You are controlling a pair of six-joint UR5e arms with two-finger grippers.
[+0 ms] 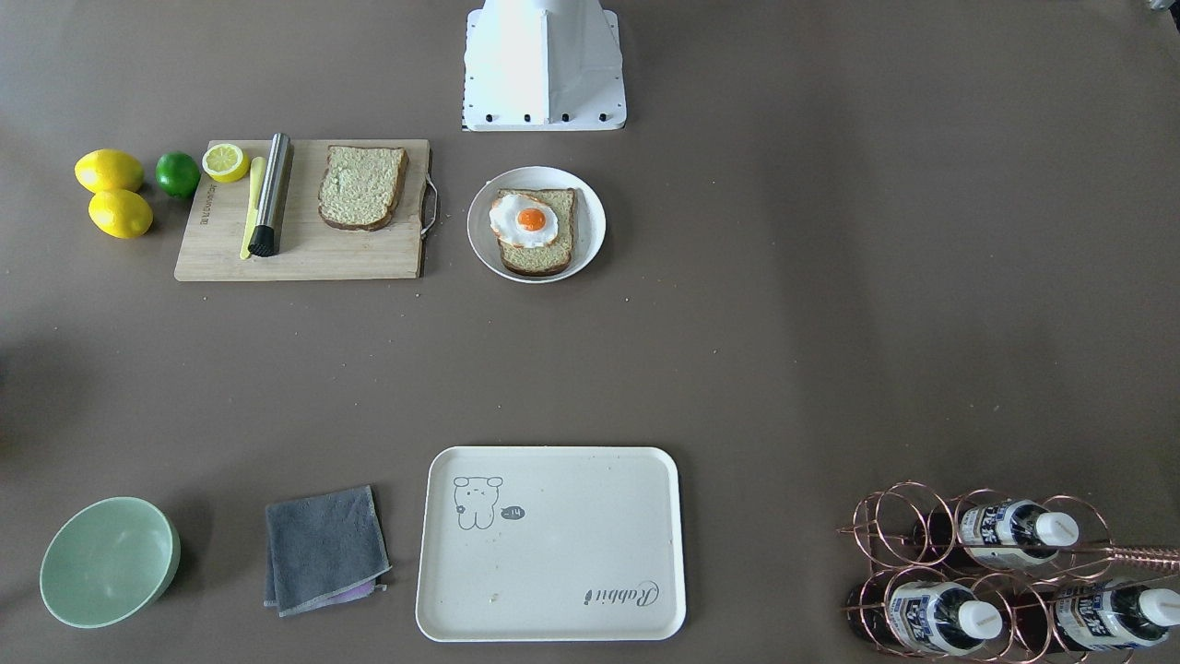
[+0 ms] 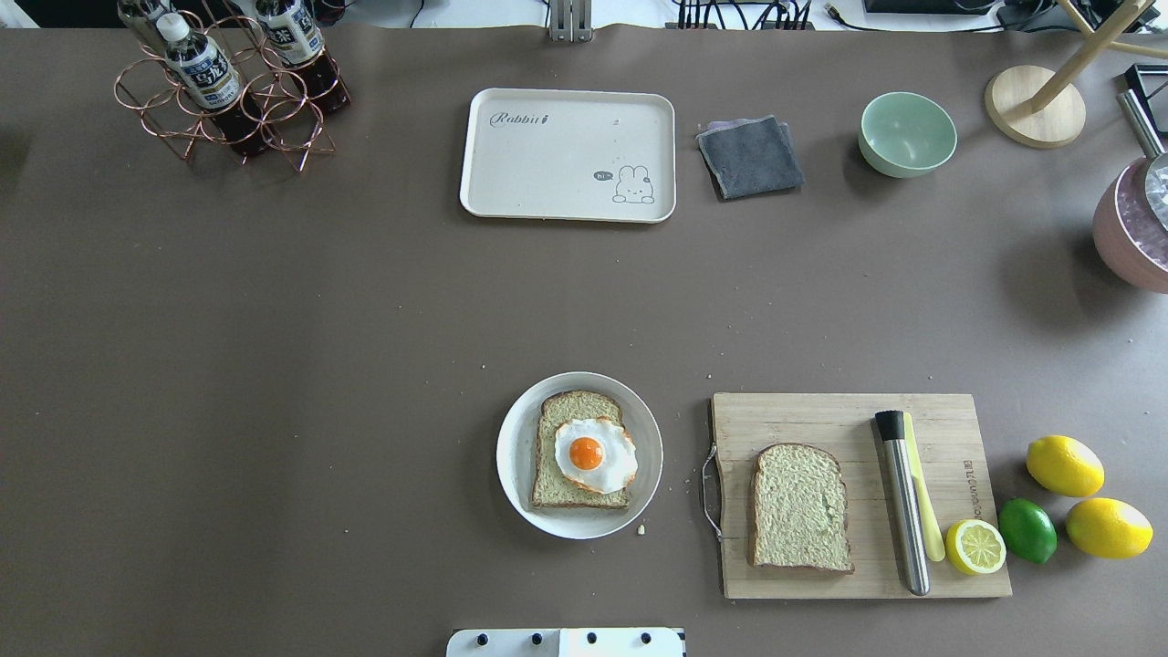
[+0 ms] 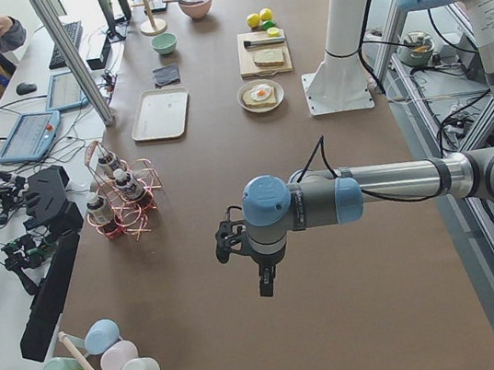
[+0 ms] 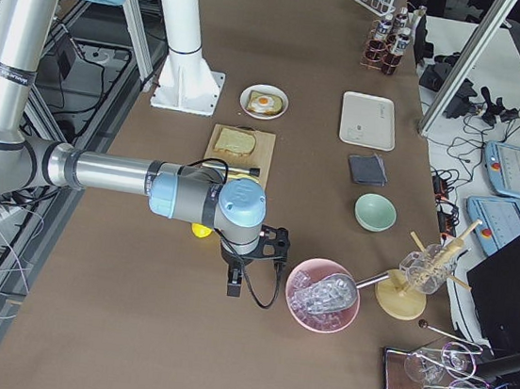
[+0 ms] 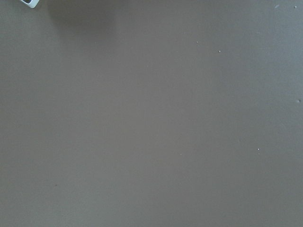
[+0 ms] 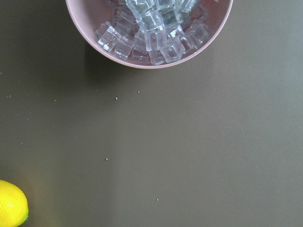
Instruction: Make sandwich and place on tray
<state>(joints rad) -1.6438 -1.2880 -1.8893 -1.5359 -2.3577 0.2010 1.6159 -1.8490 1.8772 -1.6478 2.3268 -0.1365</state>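
The egg (image 2: 591, 453) tops a slice (image 2: 570, 406) on the plate (image 2: 516, 474); second slice (image 2: 800, 507) on the board (image 2: 803, 415), tray (image 2: 566, 178) well apart. We cannot tell the left end effector's or right end effector's opening. An askew drop could shove the egg off.

- Pink round bowl (image 6: 80, 23) of clear ice cubes (image 6: 156, 28): cut off by the top edge in the right wrist view and by the right edge in the overhead view.
- Yellow lemon (image 6: 12, 207): cropped at that wrist view's lower left corner.
- Copper wire bottle rack (image 1: 1134, 556): clipped by the front view's bottom and right edges.
- Left gripper (image 3: 267, 286), right gripper (image 4: 232, 289): shown in side views only; jaw spacing cannot be judged.
- Brown-crusted bread slice (image 2: 566, 411) on the plate: partly covered by the white fried egg (image 2: 593, 453).
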